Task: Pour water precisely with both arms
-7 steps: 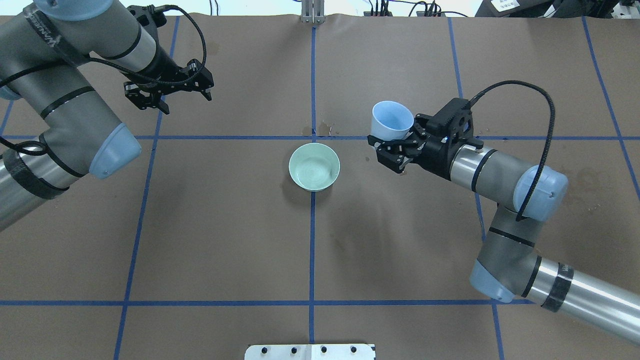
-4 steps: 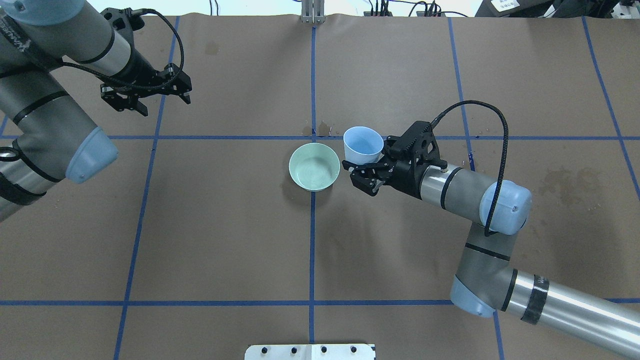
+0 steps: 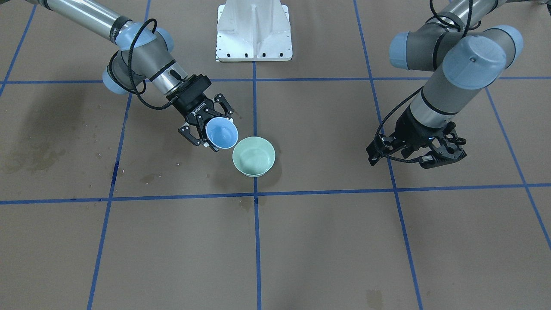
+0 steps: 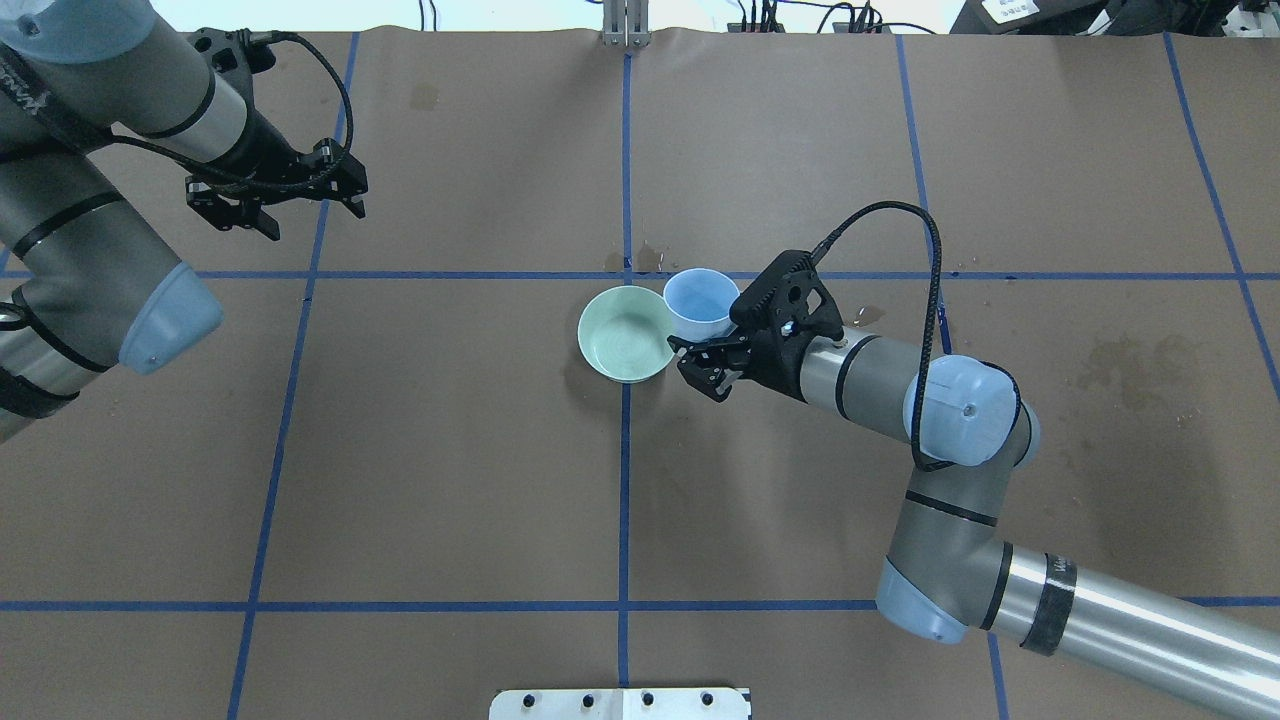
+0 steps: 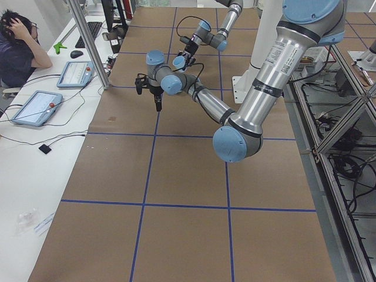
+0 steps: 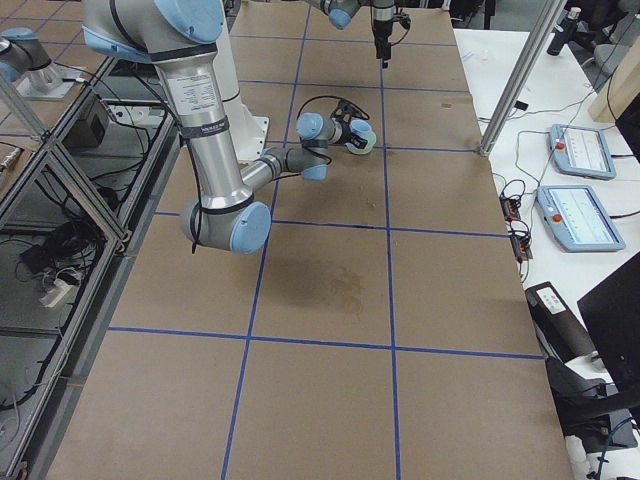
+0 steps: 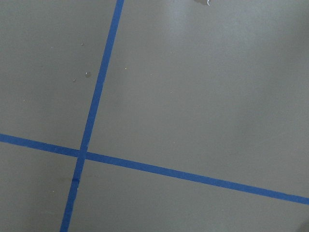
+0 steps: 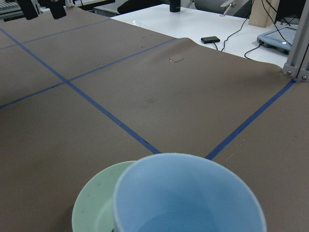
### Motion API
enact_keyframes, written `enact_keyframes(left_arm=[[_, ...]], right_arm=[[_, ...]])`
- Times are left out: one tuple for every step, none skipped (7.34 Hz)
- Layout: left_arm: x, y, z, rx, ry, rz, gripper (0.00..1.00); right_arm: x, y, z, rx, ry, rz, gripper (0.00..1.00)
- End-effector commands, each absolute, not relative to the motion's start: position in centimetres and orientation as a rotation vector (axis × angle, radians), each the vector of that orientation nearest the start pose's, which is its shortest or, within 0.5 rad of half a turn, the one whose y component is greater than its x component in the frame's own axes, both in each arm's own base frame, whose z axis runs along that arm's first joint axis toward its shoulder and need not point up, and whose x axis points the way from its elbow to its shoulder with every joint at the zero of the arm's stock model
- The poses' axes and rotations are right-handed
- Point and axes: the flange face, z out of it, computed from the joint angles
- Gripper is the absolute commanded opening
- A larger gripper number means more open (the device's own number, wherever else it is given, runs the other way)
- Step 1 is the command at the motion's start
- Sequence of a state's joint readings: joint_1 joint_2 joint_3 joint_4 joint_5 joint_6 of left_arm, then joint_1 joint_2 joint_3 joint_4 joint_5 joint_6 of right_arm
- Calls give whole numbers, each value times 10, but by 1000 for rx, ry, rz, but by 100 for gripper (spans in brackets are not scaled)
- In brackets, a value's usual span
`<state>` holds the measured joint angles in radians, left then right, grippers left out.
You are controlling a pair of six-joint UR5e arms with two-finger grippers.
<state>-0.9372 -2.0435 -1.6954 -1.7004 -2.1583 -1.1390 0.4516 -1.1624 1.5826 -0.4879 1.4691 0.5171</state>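
A light blue cup (image 4: 702, 298) is held well above the table, with my right gripper (image 4: 703, 340) shut on its side. Its mouth faces up and its rim is beside the right rim of a pale green bowl (image 4: 626, 335) on the centre line. The front view shows the cup (image 3: 222, 134) at the bowl's (image 3: 254, 156) upper left, inside the right gripper (image 3: 211, 125). In the right wrist view the cup (image 8: 188, 193) fills the foreground, the bowl (image 8: 94, 210) just beyond it. I cannot make out water in either. My left gripper (image 4: 314, 214) hangs open and empty far left.
Brown paper with blue tape lines (image 4: 625, 180) covers the table. Dark dried stains (image 4: 1130, 365) lie on the right half and near the centre cross (image 4: 640, 258). The white pedestal (image 3: 254, 30) stands at the robot's side. A person (image 5: 17, 47) sits at a side desk.
My right gripper has carried the cup left and down, from well right of the bowl to right beside its rim. My left arm has drawn back toward the left edge.
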Motion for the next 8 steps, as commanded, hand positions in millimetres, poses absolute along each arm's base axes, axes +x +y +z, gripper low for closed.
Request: enact_keyframes(left_arm=[[320, -567, 322, 6, 898, -259, 100], [320, -567, 324, 2, 895, -260, 100], [320, -567, 324, 11, 893, -241, 100], [315, -561, 345, 13, 874, -210, 100], [314, -561, 348, 15, 871, -207, 100], [314, -561, 348, 15, 871, -207, 100], [312, -561, 347, 15, 872, -209, 100], [311, -562, 346, 17, 873, -209, 100]], right_arm=[[-521, -403, 283, 1050, -974, -465, 0], [-518, -394, 263, 1003, -927, -494, 0], [-518, -385, 246, 958, -914, -532, 0], [-527, -385, 237, 905, -904, -575, 0], [-532, -387, 234, 884, -874, -597, 0], [-533, -388, 237, 842, -856, -641, 0], [-531, -395, 239, 794, -840, -685, 0], [-528, -402, 240, 768, -828, -706, 0]])
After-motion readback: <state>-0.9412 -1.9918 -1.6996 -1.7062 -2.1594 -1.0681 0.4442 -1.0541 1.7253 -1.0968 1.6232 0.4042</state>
